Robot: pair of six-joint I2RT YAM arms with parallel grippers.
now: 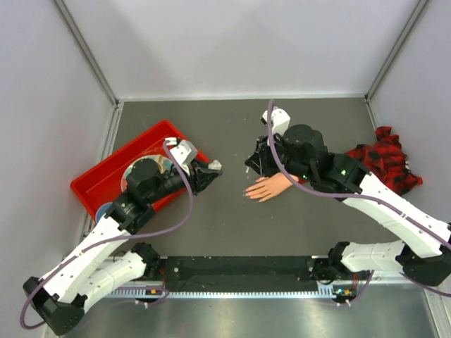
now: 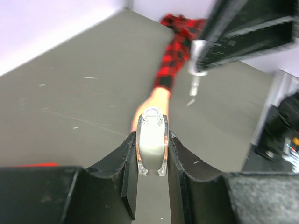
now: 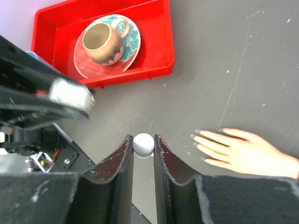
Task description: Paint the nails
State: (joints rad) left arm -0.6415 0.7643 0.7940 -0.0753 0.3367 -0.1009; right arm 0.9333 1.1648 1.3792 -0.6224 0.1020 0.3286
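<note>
Nails on fake hand, dark grey tabletop (white walls); left gripper clamps bottle, right gripper clamps white cap.

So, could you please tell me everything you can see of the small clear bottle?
The small clear bottle looks like glass, square-sided, nearly full of pale whitish liquid. Its round neck is open, with no cap on. It stands upright, pinched at both sides between the dark fingers of the left hand.

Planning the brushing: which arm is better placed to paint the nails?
Right: the right gripper holds the white cap near the fake hand; the left gripper only clamps the open bottle.
</note>
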